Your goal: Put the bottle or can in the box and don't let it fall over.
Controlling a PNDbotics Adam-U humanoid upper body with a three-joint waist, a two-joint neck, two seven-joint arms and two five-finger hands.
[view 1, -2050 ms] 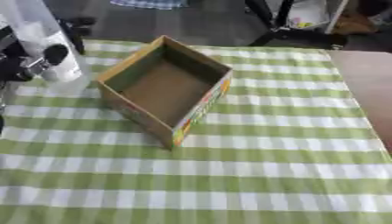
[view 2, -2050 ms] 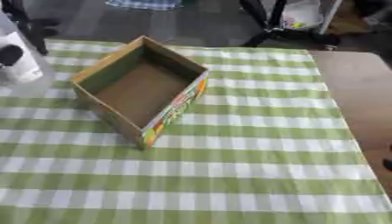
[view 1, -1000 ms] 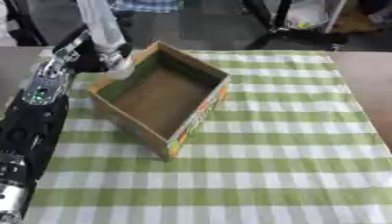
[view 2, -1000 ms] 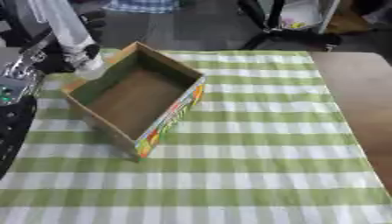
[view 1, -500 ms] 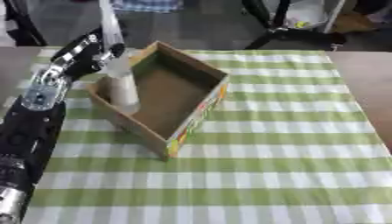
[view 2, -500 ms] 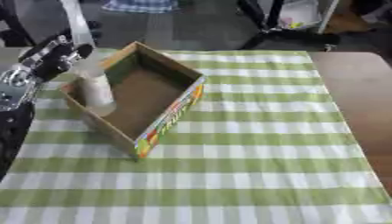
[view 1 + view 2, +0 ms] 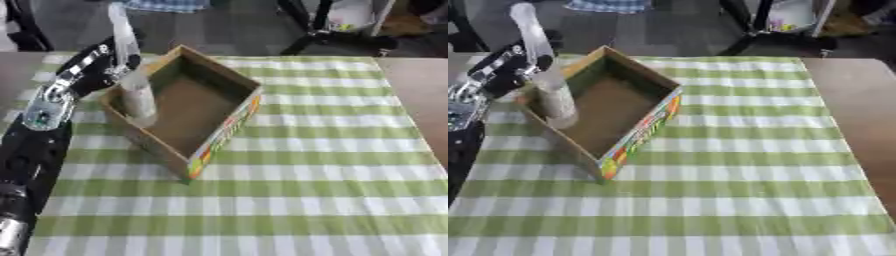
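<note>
Here the pale bottle [image 7: 138, 100] stands upright inside the cardboard box [image 7: 229, 123], against its left wall, near the tabletop's [image 7: 315, 200] far left corner. The left hand [image 7: 105, 62] is beside its middle; whether its fingers grip cannot be told.

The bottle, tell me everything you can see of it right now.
The bottle is pale and looks translucent, like plastic, a tall upright shape, wide below and narrower above, with no readable label; its cap cannot be made out. It stands in the left near corner of the open cardboard box, against the left wall, its base low inside, apparently on the floor. The left hand is at its middle, the narrow upper part rising above the fingers. Nothing else touches it.
</note>
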